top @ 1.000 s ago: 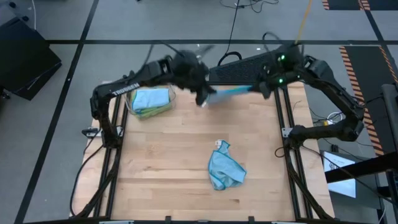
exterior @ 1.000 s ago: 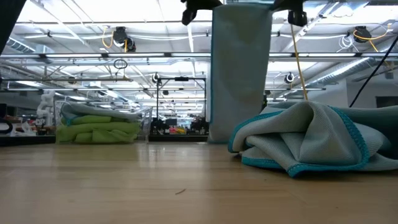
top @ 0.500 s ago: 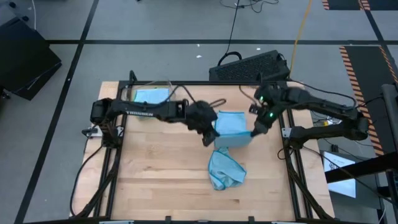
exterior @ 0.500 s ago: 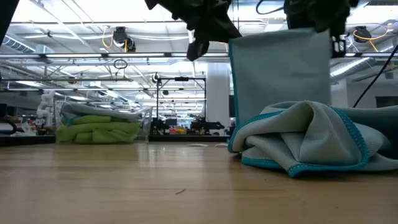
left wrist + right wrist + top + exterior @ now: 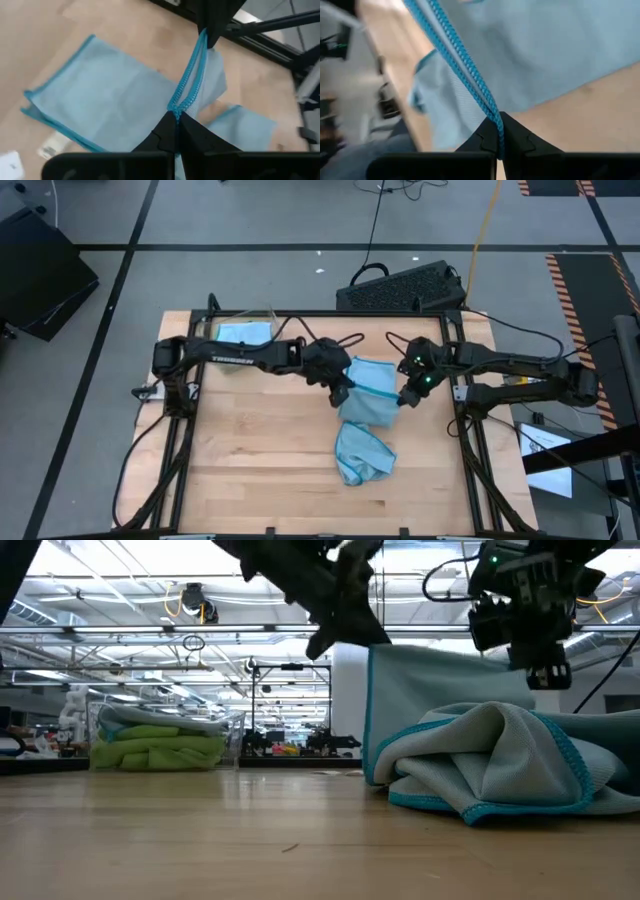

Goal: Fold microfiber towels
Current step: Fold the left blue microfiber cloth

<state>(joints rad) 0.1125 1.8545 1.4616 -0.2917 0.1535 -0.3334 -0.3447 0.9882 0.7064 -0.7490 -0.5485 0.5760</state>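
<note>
A light blue microfiber towel (image 5: 370, 380) is stretched between my two grippers over the middle of the table. My left gripper (image 5: 341, 392) is shut on one end of its teal-stitched top edge, and my right gripper (image 5: 405, 398) on the other end. In the low view the towel (image 5: 440, 680) hangs as a sheet. In the left wrist view its lower part (image 5: 100, 95) lies spread on the wood. A second light blue towel (image 5: 361, 455) lies crumpled on the table just nearer. More towels, blue and lime green (image 5: 155, 750), are stacked in the clear bin (image 5: 240, 332). My left gripper pinches the towel's teal-stitched top edge (image 5: 176, 107) between its two fingers at one corner, slanting down from the table's left. Two stitched edges run together there, so two layers. The edge runs taut to the other gripper; the lower part rests on the table. My right gripper pinches the same doubled stitched edge (image 5: 489, 111) at the opposite corner, between its two fingers, slanting down from the table's right. The towel hangs below the edge, which is drawn straight between the two grippers.
The clear bin stands at the table's far left corner. A black case (image 5: 400, 285) lies beyond the far edge. Black frame rails (image 5: 460, 430) run along the table's sides. Bare wood (image 5: 260, 450) lies left of the crumpled towel.
Both grippers have come down and toward the table's near edge from high over the far edge, carrying the towel stretched between them. The towel has sunk, and its lower part now lies on the wood just behind the crumpled towel.
</note>
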